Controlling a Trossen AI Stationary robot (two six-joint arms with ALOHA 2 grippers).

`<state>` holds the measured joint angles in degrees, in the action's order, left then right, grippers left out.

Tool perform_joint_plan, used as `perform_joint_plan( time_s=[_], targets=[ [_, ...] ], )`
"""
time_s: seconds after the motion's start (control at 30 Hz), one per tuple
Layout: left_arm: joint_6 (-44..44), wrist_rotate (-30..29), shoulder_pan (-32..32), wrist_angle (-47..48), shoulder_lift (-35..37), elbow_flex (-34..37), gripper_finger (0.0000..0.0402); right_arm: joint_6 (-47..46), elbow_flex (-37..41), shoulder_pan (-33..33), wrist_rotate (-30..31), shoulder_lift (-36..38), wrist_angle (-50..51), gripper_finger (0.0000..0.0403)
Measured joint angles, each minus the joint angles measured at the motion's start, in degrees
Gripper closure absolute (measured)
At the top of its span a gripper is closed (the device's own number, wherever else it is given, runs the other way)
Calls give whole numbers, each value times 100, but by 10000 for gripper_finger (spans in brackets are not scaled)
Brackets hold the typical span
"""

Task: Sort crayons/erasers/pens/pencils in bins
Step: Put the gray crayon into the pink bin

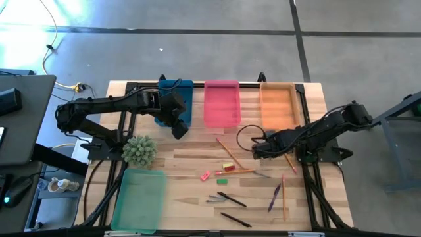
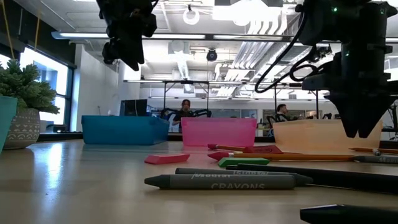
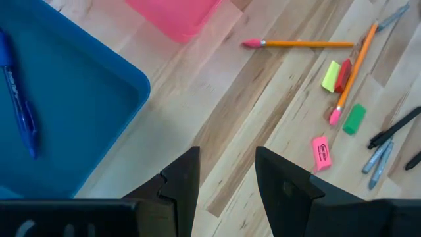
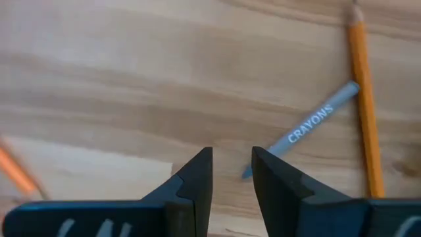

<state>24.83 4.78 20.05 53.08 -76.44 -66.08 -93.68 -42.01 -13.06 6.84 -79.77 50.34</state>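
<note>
My left gripper (image 1: 178, 129) is open and empty, held high (image 2: 129, 53) over the bare table beside the near right corner of the blue bin (image 1: 174, 99). A blue pen (image 3: 20, 112) lies in that bin. My right gripper (image 1: 256, 151) is open, pointing down just above the table (image 2: 359, 127). The tip of a grey crayon (image 4: 314, 126) lies close by one of its fingers, and I cannot tell whether they touch. The pink bin (image 1: 221, 102), orange bin (image 1: 279, 105) and green bin (image 1: 139, 197) show nothing inside. Pink (image 1: 205, 176), yellow (image 1: 227, 166) and green (image 1: 222, 180) erasers lie mid-table.
Orange pencils (image 1: 227, 151) (image 1: 284, 197), black pens (image 1: 231, 199) (image 1: 235, 219), a purple pen (image 1: 274, 196) and grey crayons (image 1: 216, 197) lie scattered on the near half of the table. A potted plant (image 1: 139, 150) stands at the left, between the blue and green bins.
</note>
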Motion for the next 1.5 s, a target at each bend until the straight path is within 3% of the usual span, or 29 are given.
perform_joint_plan(
  time_s=[0.2, 0.5, 0.63, 1.1, 1.5],
  targets=[
    [-6, 17, -2, 2, 0, 0, 268, -1287, 8, -292, 504, 0, 278, 304],
    [-46, 15, -2, 2, 0, 0, 268, -2480, 223, -608, 665, 4, 548, 304],
    [-58, 15, -2, -10, 0, 0, 268, -2687, 395, -651, 643, 4, 170, 304],
    [-56, 6, -2, -17, 0, 0, 268, -3003, 395, -645, 316, -16, 225, 304],
    [-253, -11, -2, -54, -1, 0, 268, -3222, 395, -527, 415, -121, 184, 304]
  ],
)
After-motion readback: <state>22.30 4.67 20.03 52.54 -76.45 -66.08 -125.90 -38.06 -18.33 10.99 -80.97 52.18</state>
